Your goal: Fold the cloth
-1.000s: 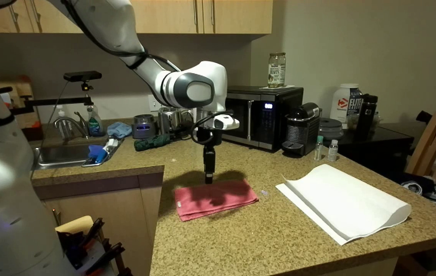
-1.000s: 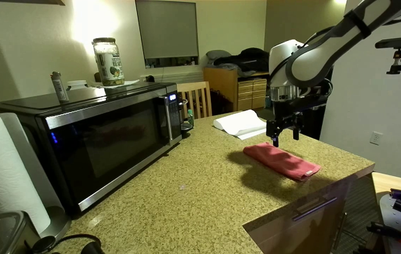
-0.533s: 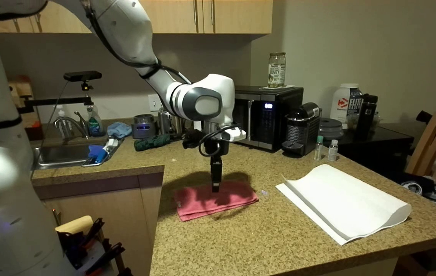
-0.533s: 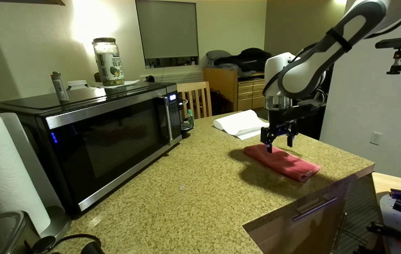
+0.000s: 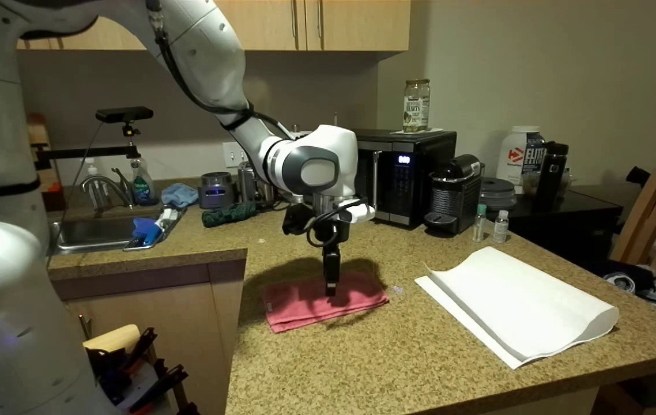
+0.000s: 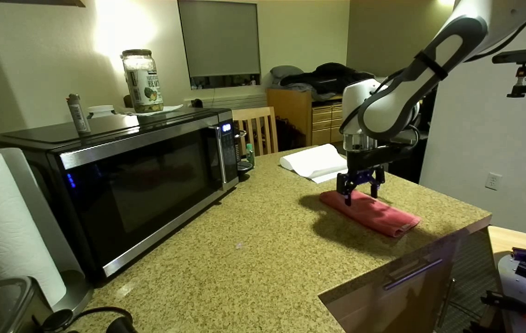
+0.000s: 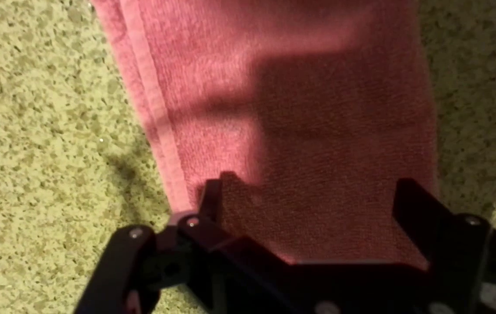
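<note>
White-and-grey robot arm [image 5: 207,63]: since the earlier frame we see it reach lower, bringing the black two-fingered gripper [image 6: 360,200] down with it.
Gripper fingers [image 7: 413,209]: we find them spread wide, released, over the pink-red rectangular fabric cloth [image 5: 305,305]; we cannot tell whether the tips touch it.
Pink-red cloth: we see it lying flat and layered on the speckled yellow-tan countertop [image 5: 397,363], beneath the gripper and in the same spot as before, partly in shadow, a small pale tag [image 5: 269,307] at one end.
Speckled countertop: we follow it from under the cloth round an inner corner to the metal sink [image 5: 97,233].
Large white sheet [image 5: 524,305]: we see it in both exterior views, bent over on itself and apart from the cloth.
Black microwave with steel trim [image 6: 152,180]: we see it standing on the countertop, a labelled glass jar [image 6: 145,88] on top and a white paper towel roll [image 6: 9,226] beside it.
Black coffee machine [image 5: 452,196]: just beside the microwave we see it, a small clear bottle with a green cap [image 5: 479,225] near it.
Room: we see pale wooden cabinets [image 5: 357,26] above, a slatted wooden chair [image 6: 253,113] past the countertop and a grey window shade [image 6: 221,41] farther back.
</note>
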{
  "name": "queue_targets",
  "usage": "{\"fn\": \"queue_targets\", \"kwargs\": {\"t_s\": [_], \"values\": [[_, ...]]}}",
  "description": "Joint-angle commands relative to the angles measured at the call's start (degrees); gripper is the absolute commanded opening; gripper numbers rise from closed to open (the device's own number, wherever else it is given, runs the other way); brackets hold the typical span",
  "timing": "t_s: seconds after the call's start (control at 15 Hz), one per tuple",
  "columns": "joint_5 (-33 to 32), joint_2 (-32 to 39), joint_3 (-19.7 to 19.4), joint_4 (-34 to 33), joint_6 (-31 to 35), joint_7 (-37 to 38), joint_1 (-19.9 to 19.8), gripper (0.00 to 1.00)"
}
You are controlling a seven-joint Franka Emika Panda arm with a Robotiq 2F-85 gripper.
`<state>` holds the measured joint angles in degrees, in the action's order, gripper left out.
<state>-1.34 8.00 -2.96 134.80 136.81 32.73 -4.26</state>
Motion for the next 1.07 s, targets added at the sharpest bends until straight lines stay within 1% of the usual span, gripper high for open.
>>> {"fn": "queue_targets", "kwargs": {"t_s": [0.0, 0.27, 0.4, 0.67, 1.0], "values": [[2.1, 1.1, -0.9, -0.6, 3.3, -0.9, 0.8, 1.00], [2.2, 2.5, -1.6, -0.8, 5.9, -0.6, 0.8, 1.00], [1.1, 3.1, -2.4, -0.6, 6.4, 0.5, 0.9, 1.00], [1.4, 4.4, -3.6, 0.0, 6.9, 0.2, 0.9, 1.00], [2.2, 5.7, -2.8, -0.5, 7.3, 0.0, 2.0, 1.00]]}}
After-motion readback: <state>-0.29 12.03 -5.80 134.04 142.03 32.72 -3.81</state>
